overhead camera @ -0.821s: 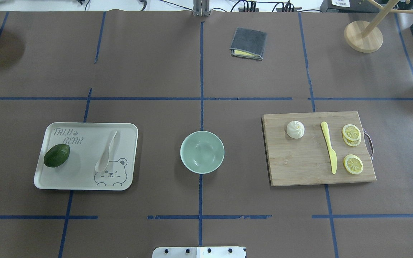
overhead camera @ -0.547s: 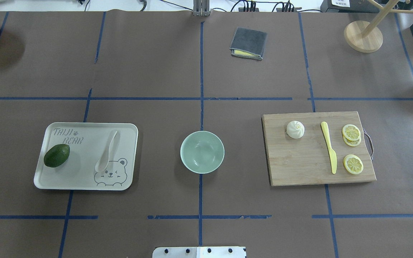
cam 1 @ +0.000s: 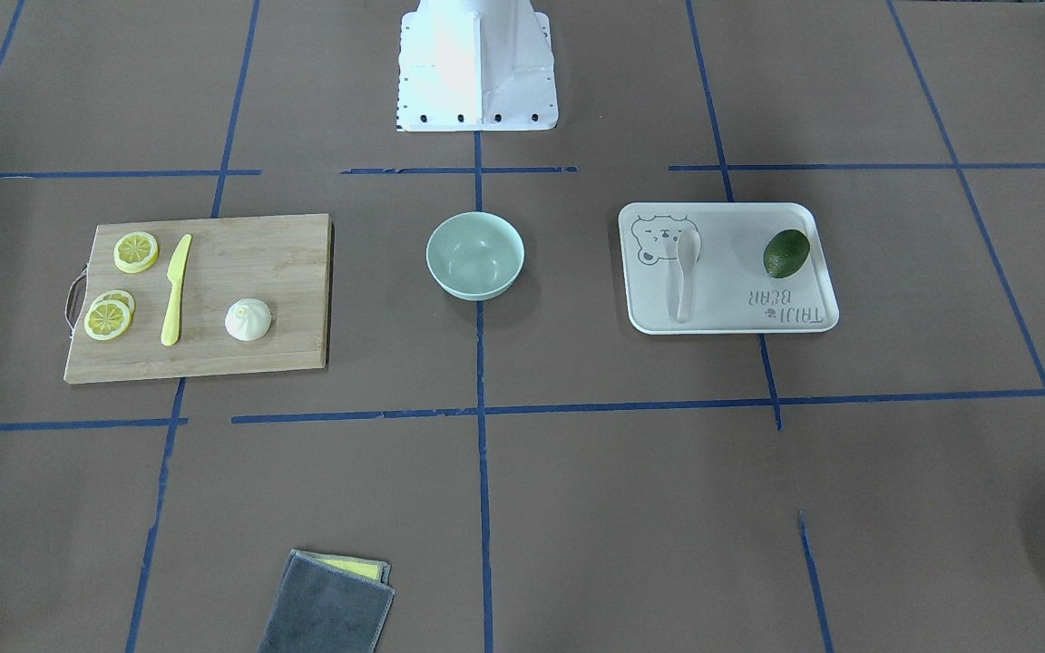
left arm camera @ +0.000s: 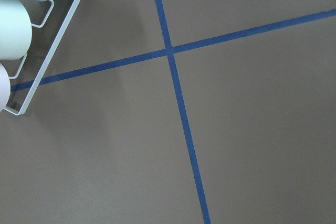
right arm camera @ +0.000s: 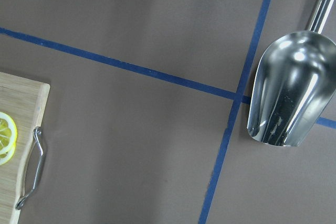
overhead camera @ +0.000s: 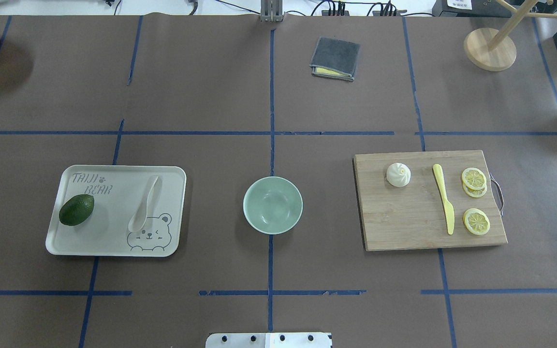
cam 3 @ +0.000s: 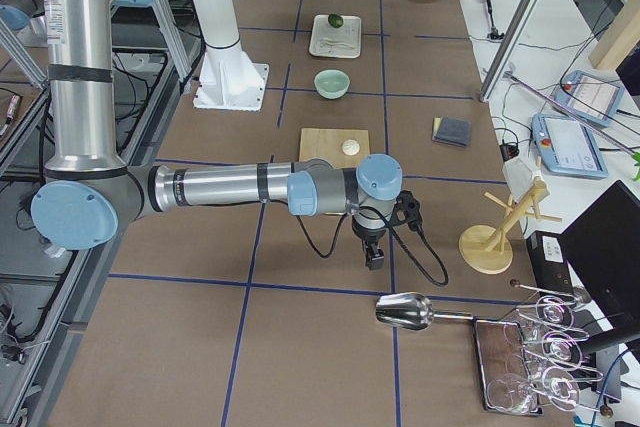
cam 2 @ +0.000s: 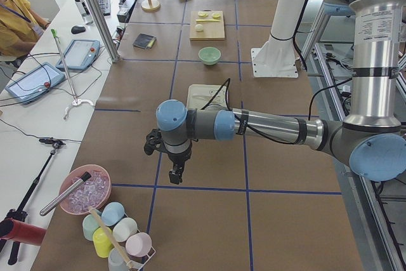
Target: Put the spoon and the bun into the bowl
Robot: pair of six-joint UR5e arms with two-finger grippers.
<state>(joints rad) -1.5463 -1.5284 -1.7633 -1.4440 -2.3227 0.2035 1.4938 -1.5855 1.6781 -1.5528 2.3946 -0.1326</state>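
The off-white spoon (overhead camera: 145,203) lies on the white bear-print tray (overhead camera: 114,244) at the left, but at the right in the front view (cam 1: 684,272). The white bun (overhead camera: 398,174) sits on the wooden cutting board (overhead camera: 404,227) at the right. The mint-green bowl (overhead camera: 272,205) stands empty between them at the table's middle. My left gripper (cam 2: 176,172) hangs over bare table well beyond the tray. My right gripper (cam 3: 374,257) hangs over bare table beyond the board. Each shows only in a side view, so I cannot tell whether it is open or shut.
An avocado (overhead camera: 76,210) lies on the tray. A yellow knife (overhead camera: 444,198) and lemon slices (overhead camera: 474,181) lie on the board. A grey cloth (overhead camera: 335,58) is at the far middle. A metal scoop (right arm camera: 289,93) and a cup rack (left arm camera: 21,24) lie at the table's ends.
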